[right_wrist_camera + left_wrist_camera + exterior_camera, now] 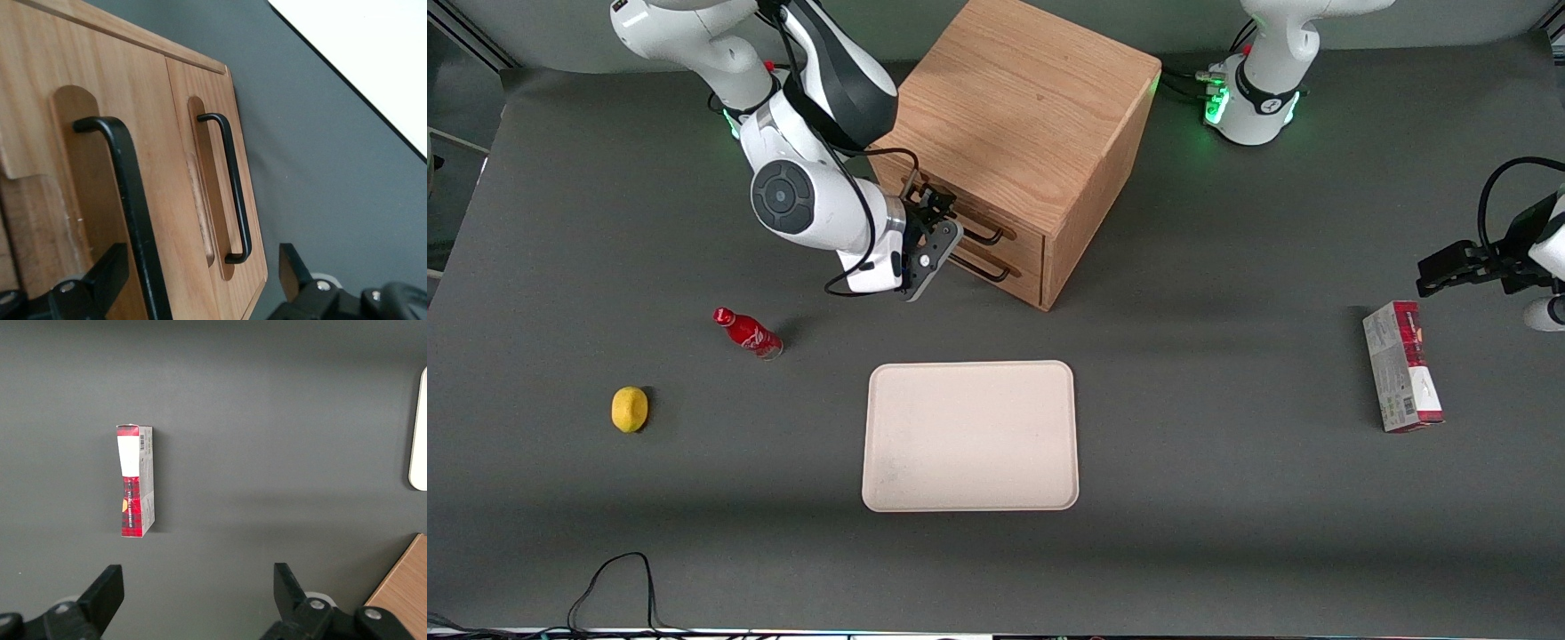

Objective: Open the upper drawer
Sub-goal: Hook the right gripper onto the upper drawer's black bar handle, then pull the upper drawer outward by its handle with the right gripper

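The oak cabinet (1018,116) stands at the back of the table. Its upper drawer (1009,233) has a long black bar handle (985,235), and the front looks flush with the bottom drawer (1014,271) below it. My right gripper (941,227) is open, right in front of the drawer fronts at the end of the handles nearer the working arm. In the right wrist view the upper drawer's handle (130,200) runs close up between the open fingers (107,273), near one of them, with nothing gripped. The bottom drawer's handle (235,193) lies farther off.
A beige tray (969,436) lies nearer the front camera than the cabinet. A red bottle (749,333) and a yellow lemon (630,409) sit toward the working arm's end. A red and white carton (1400,364) lies toward the parked arm's end and shows in the left wrist view (135,483).
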